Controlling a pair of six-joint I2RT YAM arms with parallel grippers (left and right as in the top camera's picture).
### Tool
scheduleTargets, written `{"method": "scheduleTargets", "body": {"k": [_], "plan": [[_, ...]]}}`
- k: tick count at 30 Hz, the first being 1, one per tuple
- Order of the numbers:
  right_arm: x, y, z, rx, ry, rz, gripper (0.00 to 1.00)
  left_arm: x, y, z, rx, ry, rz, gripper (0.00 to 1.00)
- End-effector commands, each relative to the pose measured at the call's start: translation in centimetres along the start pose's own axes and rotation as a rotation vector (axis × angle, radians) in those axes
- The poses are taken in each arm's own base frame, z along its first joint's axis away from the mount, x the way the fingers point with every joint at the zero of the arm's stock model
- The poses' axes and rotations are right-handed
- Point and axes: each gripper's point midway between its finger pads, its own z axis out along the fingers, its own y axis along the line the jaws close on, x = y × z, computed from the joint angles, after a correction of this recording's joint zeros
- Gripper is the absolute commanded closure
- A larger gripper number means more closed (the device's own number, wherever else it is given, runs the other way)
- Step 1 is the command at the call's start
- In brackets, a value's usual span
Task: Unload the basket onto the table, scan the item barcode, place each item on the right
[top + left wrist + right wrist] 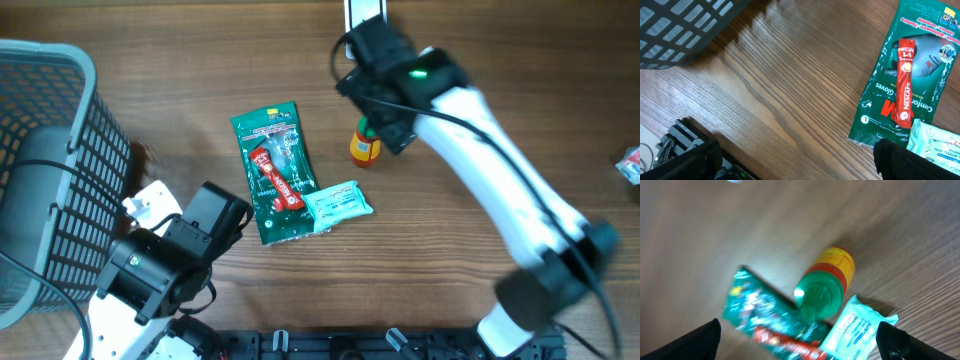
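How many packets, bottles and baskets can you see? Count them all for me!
Flat packets: 3 (green gloves pack, red coffee stick, pale blue wipes pack)
Bottles: 1 (yellow bottle with a green cap)
Baskets: 1 (basket)
Cannot tell: 1 (thing cut off at the right edge)
Total: 6

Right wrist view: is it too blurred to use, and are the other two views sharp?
Right wrist: motion-blurred, the bottle and green packet smeared, no print legible. Left wrist: sharp, packet lettering readable. Overhead: sharp except for the blurred right arm, evenly lit, no glare on the table.
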Motion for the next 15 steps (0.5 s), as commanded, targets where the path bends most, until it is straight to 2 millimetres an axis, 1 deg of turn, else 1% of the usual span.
{"method": "scheduleTargets", "body": {"k": [1, 2, 3, 4, 5, 7, 9, 11, 12, 13, 14, 15], "plan": [[-5.3, -0.6, -7.2, -0.161, -0.081, 0.021, 0.0, -0.2, 0.1, -0.1, 0.001, -0.012, -0.003, 0.0], [-6.9, -1.4, -7.7, -0.169, -0.08, 0.047, 0.0, -0.2, 0.1, -0.1, 0.001, -0.012, -0.003, 0.0], [-7.6, -1.7, -7.6, -0.172, -0.067, 0.06, 0.0, -0.2, 0.1, -0.1, 0.001, -0.012, -0.003, 0.0], [-8.8, -2.6, -7.1, -0.174, -0.027, 0.101, 0.0, -0.2, 0.1, -0.1, 0.001, -0.012, -0.003, 0.0], [-9.5, -3.3, -6.3, -0.176, 0.024, 0.143, 0.0, -0.2, 0.1, -0.1, 0.001, -0.012, -0.003, 0.0], [-10.4, -4.6, -3.8, -0.183, 0.161, 0.208, 0.0, -0.2, 0.1, -0.1, 0.001, -0.012, -0.003, 0.0], [-10.7, -5.1, -1.5, -0.21, 0.291, 0.181, 0.0, -0.2, 0.1, -0.1, 0.001, -0.012, -0.003, 0.0], [-10.9, -5.7, 0.6, -0.201, 0.335, 0.092, 0.0, -0.2, 0.1, -0.1, 0.001, -0.012, -0.003, 0.0], [-10.9, -5.9, 1.5, -0.188, 0.347, 0.076, 0.0, -0.2, 0.1, -0.1, 0.001, -0.012, -0.003, 0.0], [-10.5, -6.1, 2.7, -0.171, 0.379, 0.089, 0.0, -0.2, 0.1, -0.1, 0.001, -0.012, -0.003, 0.0], [-9.6, -5.8, 4.2, -0.177, 0.461, 0.116, 0.0, -0.2, 0.1, -0.1, 0.001, -0.012, -0.003, 0.0], [-8.7, -5.4, 5.0, -0.199, 0.538, 0.134, 0.0, -0.2, 0.1, -0.1, 0.001, -0.012, -0.003, 0.0]]}}
